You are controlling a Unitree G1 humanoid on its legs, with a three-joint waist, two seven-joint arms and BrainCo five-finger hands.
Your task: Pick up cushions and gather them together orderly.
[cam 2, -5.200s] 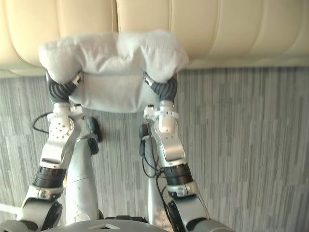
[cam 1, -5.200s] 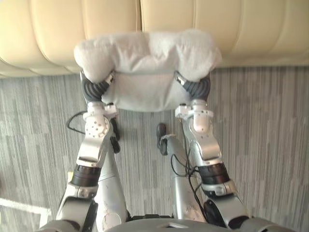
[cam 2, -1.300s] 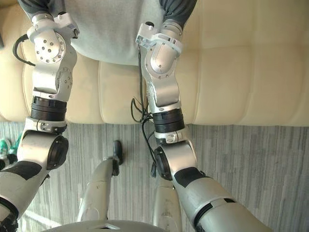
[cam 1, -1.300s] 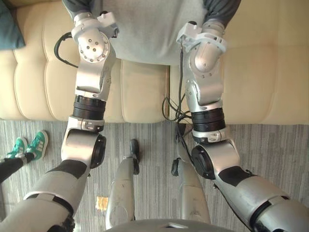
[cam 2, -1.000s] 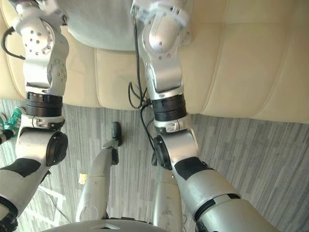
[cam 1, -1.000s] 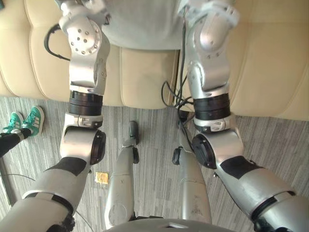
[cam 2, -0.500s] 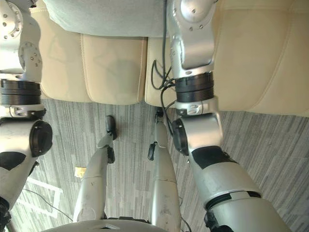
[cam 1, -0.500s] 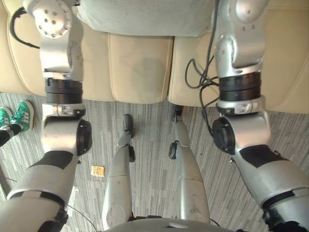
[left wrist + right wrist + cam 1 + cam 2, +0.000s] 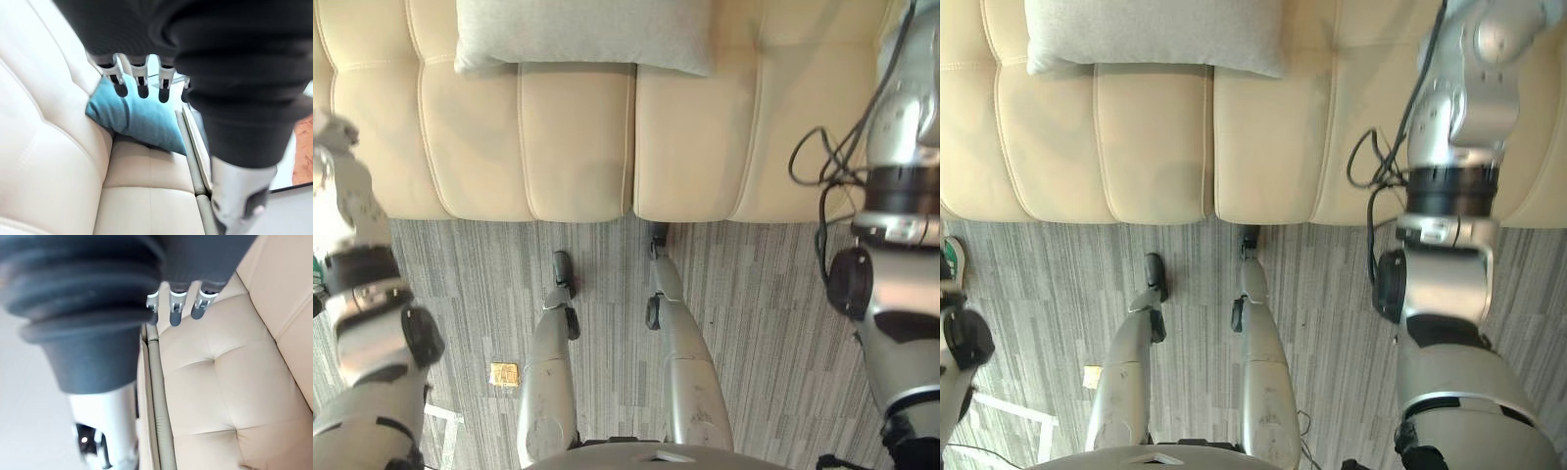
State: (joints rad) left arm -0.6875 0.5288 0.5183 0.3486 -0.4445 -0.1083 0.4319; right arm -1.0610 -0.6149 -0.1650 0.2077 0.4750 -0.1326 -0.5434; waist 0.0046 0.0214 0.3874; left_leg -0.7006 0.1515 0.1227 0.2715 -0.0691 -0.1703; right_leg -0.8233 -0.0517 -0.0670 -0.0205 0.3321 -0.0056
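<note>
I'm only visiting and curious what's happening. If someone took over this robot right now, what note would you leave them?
Left hand: fingers relaxed, holding nothing, pointing toward a teal cushion that leans in the sofa's corner.
Right hand: fingers straight, holding nothing, above bare sofa seat.
Grey cushion: lies on the cream sofa, toward the back of the seat, free of both hands.
Done: grey cushion set on the sofa.
Left, probably: bring the teal cushion beside the grey one and line them up.
</note>
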